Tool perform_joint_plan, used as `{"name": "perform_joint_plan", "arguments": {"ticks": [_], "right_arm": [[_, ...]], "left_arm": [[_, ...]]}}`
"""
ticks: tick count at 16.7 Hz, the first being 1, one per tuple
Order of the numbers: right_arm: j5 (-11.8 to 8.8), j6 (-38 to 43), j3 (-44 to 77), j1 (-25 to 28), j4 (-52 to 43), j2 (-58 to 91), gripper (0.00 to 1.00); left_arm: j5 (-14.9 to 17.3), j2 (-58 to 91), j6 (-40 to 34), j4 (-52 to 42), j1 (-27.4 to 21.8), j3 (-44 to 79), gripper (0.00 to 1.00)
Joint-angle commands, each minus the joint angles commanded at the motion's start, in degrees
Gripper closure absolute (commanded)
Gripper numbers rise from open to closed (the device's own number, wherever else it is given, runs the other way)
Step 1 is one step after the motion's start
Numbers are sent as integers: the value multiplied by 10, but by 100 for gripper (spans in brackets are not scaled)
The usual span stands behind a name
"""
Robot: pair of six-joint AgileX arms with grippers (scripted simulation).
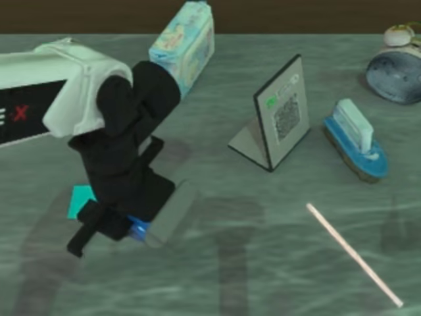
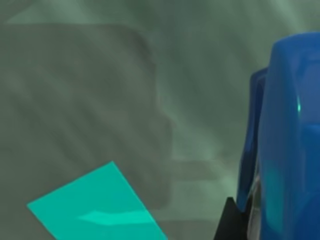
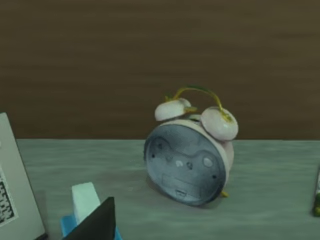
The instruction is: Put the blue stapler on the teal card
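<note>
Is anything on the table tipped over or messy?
Nothing looks spilled or broken. The alarm clock stands with its back turned to the right wrist camera, and a thin stick lies loose and slanted on the table's right side.

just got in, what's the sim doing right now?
The left gripper is at the table's left side with the blue stapler in its grasp, right beside the teal card. In the left wrist view the stapler hangs off to one side of the card, not yet over it. The right arm is out of the top view; its camera faces an alarm clock.
</note>
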Motion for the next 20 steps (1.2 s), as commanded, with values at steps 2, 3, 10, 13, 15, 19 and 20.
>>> {"name": "perform_joint_plan", "arguments": {"ticks": [2, 3, 10, 13, 15, 19, 20], "right_arm": [[0, 0, 0, 0, 0, 0, 0], [0, 0, 0, 0, 0, 0, 0], [0, 0, 0, 0, 0, 0, 0], [0, 0, 0, 0, 0, 0, 0], [0, 0, 0, 0, 0, 0, 0], [0, 0, 0, 0, 0, 0, 0], [0, 0, 0, 0, 0, 0, 0]], "left_arm": [[0, -7, -2, -9, 1, 6, 100], [0, -7, -2, -9, 1, 6, 100], [7, -5, 54, 4, -1, 17, 100], [19, -6, 159, 23, 5, 39, 100], [28, -3, 258, 36, 12, 58, 100], [43, 9, 518, 51, 30, 97, 100], [46, 14, 590, 52, 36, 107, 100]]}}
